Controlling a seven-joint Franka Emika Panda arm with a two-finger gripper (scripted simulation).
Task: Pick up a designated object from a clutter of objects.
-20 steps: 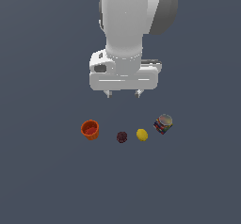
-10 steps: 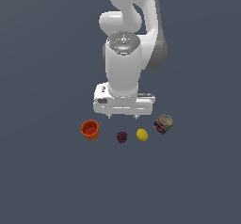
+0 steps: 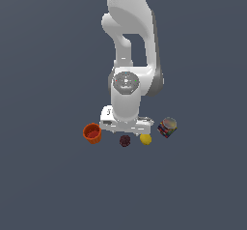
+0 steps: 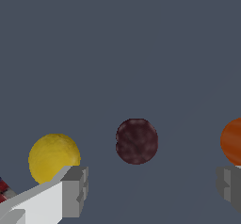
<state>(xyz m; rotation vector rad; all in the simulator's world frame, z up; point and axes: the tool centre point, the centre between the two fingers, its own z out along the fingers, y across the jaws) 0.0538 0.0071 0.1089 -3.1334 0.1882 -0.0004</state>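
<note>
The dark maroon ball (image 3: 125, 140) lies on the grey floor between the orange-red cup (image 3: 92, 133) and the yellow lemon (image 3: 145, 138). The multicoloured can (image 3: 167, 127) lies beyond the lemon, towards the exterior view's right. My gripper (image 3: 126, 129) hangs low, just behind the ball. In the wrist view the ball (image 4: 136, 141) sits between the two spread fingers (image 4: 75, 190), ahead of them and untouched, with the lemon (image 4: 54, 158) on one side and the cup (image 4: 233, 141) on the other. The gripper (image 4: 153, 188) is open and empty.
The four items lie in a short row on a plain dark grey floor. The arm's white body rises behind them. A sliver of the can (image 4: 2, 190) shows at the wrist view's edge beside the lemon.
The arm has lowered steadily, bringing the gripper from well above the row down to just behind the maroon ball. The four items have not moved.
</note>
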